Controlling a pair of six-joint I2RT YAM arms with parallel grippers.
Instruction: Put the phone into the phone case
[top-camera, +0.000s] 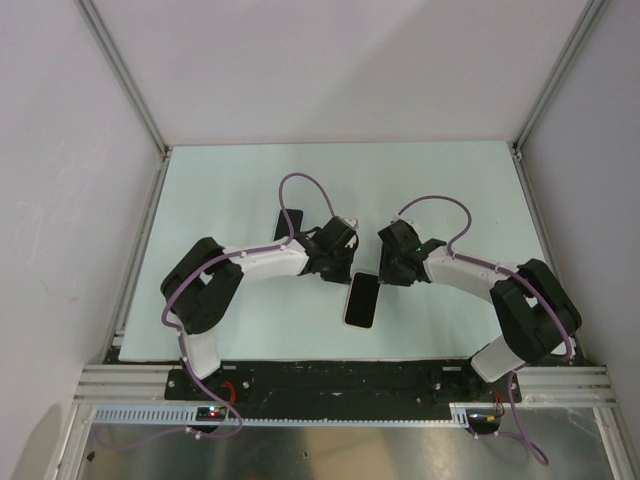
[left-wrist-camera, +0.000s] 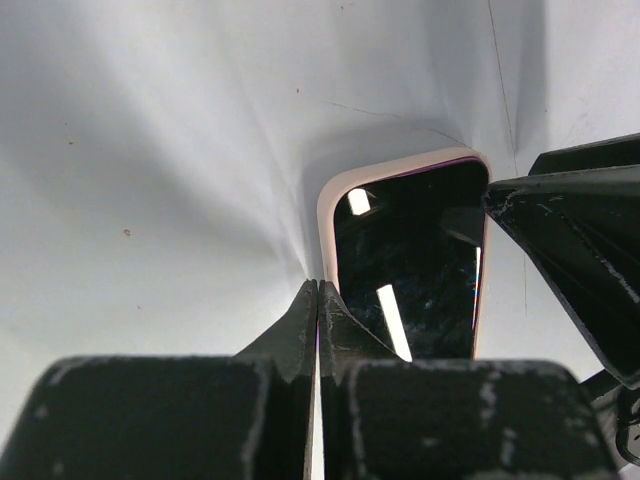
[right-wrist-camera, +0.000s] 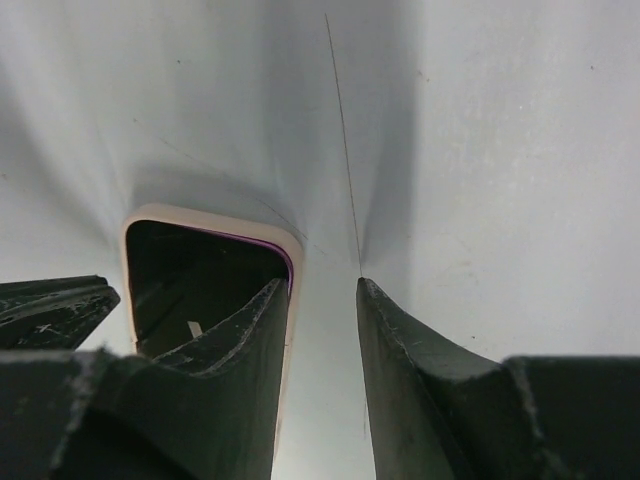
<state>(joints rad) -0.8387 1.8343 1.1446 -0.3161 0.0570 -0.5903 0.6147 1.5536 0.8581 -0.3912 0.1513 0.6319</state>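
The phone (top-camera: 362, 300) lies flat on the table near the front middle, glossy black in a pale case. It also shows in the left wrist view (left-wrist-camera: 410, 260) and the right wrist view (right-wrist-camera: 190, 270). My left gripper (top-camera: 345, 272) is shut on the pale case's rim, its tips (left-wrist-camera: 318, 287) at the phone's left edge. My right gripper (top-camera: 388, 272) is open (right-wrist-camera: 315, 290). One finger (right-wrist-camera: 255, 325) is over the phone's screen, the other (right-wrist-camera: 400, 340) over bare table, with the phone's right edge between them. Another black, phone-like thing (top-camera: 281, 222) lies behind the left arm, partly hidden.
The pale table (top-camera: 230, 180) has metal frame rails at its left, right and near edges. White walls stand round it. Purple cables loop over both arms. The right gripper's finger (left-wrist-camera: 570, 250) shows in the left wrist view.
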